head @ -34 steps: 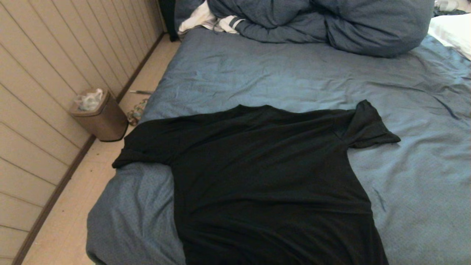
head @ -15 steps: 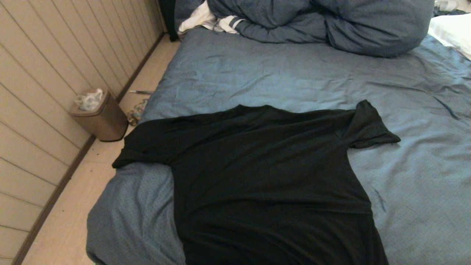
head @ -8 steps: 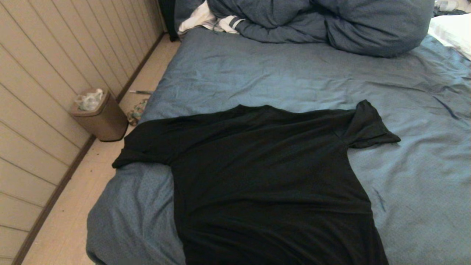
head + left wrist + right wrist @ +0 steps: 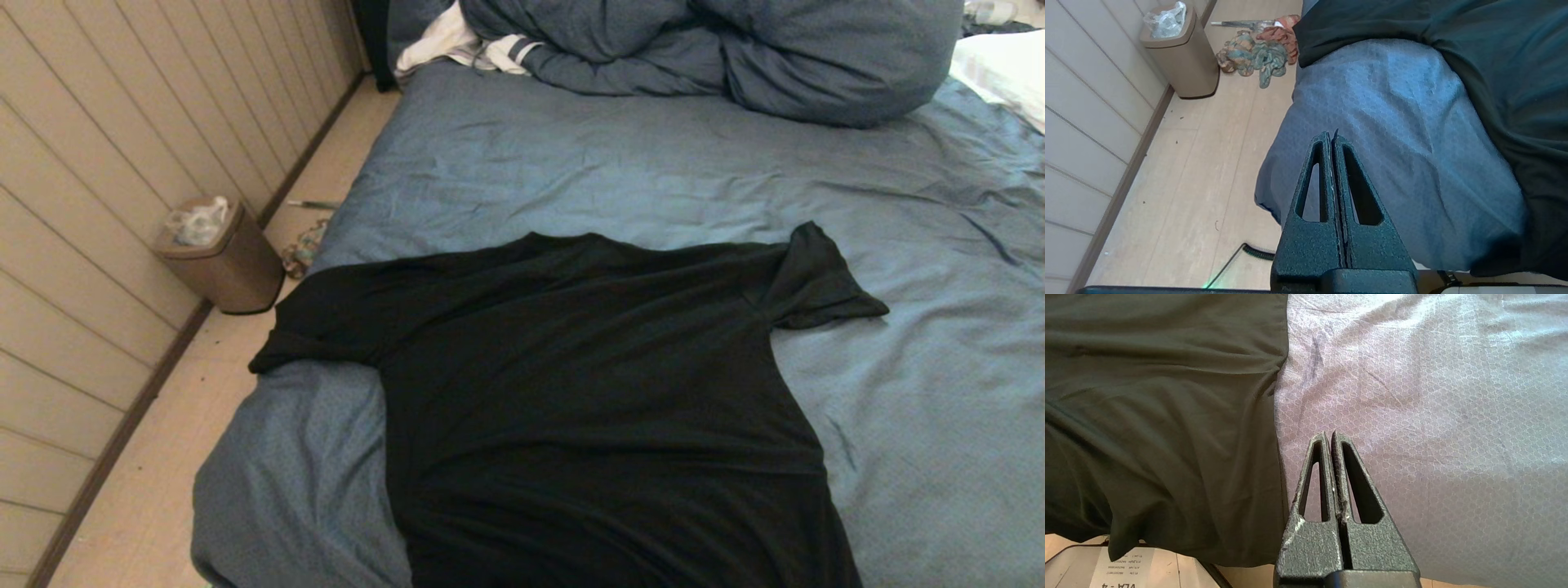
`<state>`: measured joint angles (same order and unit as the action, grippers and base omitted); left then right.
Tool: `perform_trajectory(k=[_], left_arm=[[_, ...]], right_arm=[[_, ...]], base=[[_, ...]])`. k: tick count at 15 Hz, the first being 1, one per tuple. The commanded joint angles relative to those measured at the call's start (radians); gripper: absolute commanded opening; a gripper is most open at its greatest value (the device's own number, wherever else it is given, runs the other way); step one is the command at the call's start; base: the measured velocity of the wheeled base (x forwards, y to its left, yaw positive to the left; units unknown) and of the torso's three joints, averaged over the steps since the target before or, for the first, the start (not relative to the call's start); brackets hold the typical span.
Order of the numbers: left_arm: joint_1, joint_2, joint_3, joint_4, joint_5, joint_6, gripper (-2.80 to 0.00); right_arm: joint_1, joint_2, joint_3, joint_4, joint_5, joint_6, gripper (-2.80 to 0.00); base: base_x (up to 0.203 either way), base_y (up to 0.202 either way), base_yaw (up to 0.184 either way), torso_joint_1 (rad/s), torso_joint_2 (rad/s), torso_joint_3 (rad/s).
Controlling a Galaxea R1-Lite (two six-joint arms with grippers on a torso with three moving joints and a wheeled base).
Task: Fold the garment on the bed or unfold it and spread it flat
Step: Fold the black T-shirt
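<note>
The garment (image 4: 588,408), a plain black T-shirt, lies spread on the near part of the bed (image 4: 653,171), collar away from me. Its left sleeve reaches the bed's left edge; its right sleeve (image 4: 820,282) is creased and bent inward. The hem hangs over the near edge of the bed. My left gripper (image 4: 1330,136) is shut and empty, held off the bed's near left corner, beside the garment (image 4: 1494,61). My right gripper (image 4: 1329,435) is shut and empty, over bare sheet just right of the garment's (image 4: 1159,408) side seam. Neither arm shows in the head view.
A bulky blue-grey duvet (image 4: 718,49) lies piled at the far end, with a white striped cloth (image 4: 465,45) beside it and a white pillow (image 4: 1004,69) at far right. On the floor to the left stand a tan bin (image 4: 224,257) and a heap of rags (image 4: 1257,53), below a panelled wall.
</note>
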<state>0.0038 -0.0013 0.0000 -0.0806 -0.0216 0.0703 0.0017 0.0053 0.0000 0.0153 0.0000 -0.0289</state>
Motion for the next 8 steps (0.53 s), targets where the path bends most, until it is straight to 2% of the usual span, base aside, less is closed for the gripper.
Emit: perform_trajectory(k=[1,6,8], left_arm=[[0.001,0.0,0.038,-0.001,-0.001,-0.004,-2.8],[0.001,0.0,0.024,0.016,-0.007,-0.007,-2.8],[0.002,0.034,-0.033,0.023,-0.019,0.0,-2.8]], right_arm=[[0.001,-0.001,0.002,0.0,0.0,0.0,-2.8],[0.003,0.006,-0.026,0.044,0.008,-0.022,-2.8],[0.002,0.042,-0.14,0.122,0.021,-0.023,-2.8]], base=[[0.0,0.0,0.0,0.0,0.0,0.0],[0.0,0.0,0.0,0.0,0.0,0.0],[0.0,0.0,0.0,0.0,0.0,0.0]])
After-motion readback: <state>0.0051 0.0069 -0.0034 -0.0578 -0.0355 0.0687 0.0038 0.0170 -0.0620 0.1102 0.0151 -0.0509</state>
